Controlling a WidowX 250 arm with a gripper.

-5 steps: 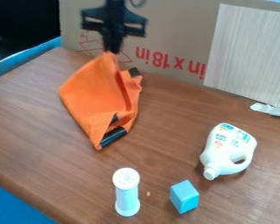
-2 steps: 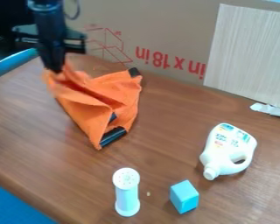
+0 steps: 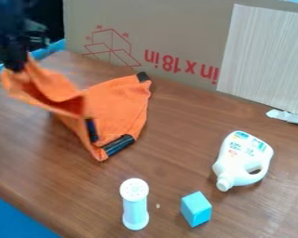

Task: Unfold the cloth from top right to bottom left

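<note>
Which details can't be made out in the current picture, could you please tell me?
All in the camera view:
- Where exactly the gripper grips the orange cloth: dark and blurred.
- The cloth's inner layers and part of its underside: hidden by its own folds.
- The arm's upper part: cut off by the picture's edge.
- The whole of the whitish item: cut off by the right edge.
- What the pale speck is: too small.

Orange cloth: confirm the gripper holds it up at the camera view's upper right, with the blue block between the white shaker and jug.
Wrong side: the camera view shows the gripper holding the cloth up at upper left; the blue block is between shaker and jug.
</note>
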